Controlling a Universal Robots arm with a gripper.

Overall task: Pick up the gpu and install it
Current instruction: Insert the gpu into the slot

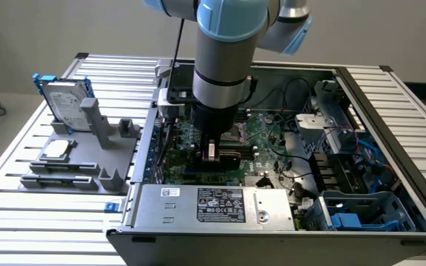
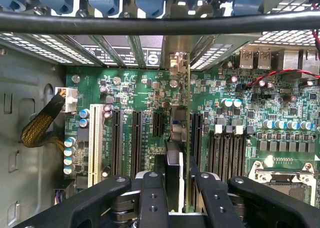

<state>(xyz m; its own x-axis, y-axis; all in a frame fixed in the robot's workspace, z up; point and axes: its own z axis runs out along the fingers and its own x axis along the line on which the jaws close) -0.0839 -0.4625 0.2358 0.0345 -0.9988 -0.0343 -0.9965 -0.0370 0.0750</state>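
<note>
My gripper (image 1: pixel 211 151) reaches down into the open computer case (image 1: pixel 361 100), low over the green motherboard (image 1: pixel 268 136). It is shut on the gpu (image 2: pixel 179 128), which the wrist view shows edge-on between the black fingers (image 2: pixel 152 198), standing upright. The card's silver end bracket (image 2: pixel 177 62) sits against the case's rear slot openings. The card's lower edge lies along a black expansion slot, between the neighbouring slots (image 2: pixel 136 138). I cannot tell how deep it sits. In the exterior view the gpu (image 1: pixel 224 160) shows as a dark slab under the wrist.
Outside the case, a grey fixture (image 1: pixel 87 166) holds a silver hard drive in a blue frame (image 1: pixel 66 105) and a square processor chip (image 1: pixel 57 147). The power supply (image 1: pixel 213 208) lies along the case's near edge. A braided cable (image 2: pixel 40 128) and the processor socket (image 2: pixel 285 170) flank the slots.
</note>
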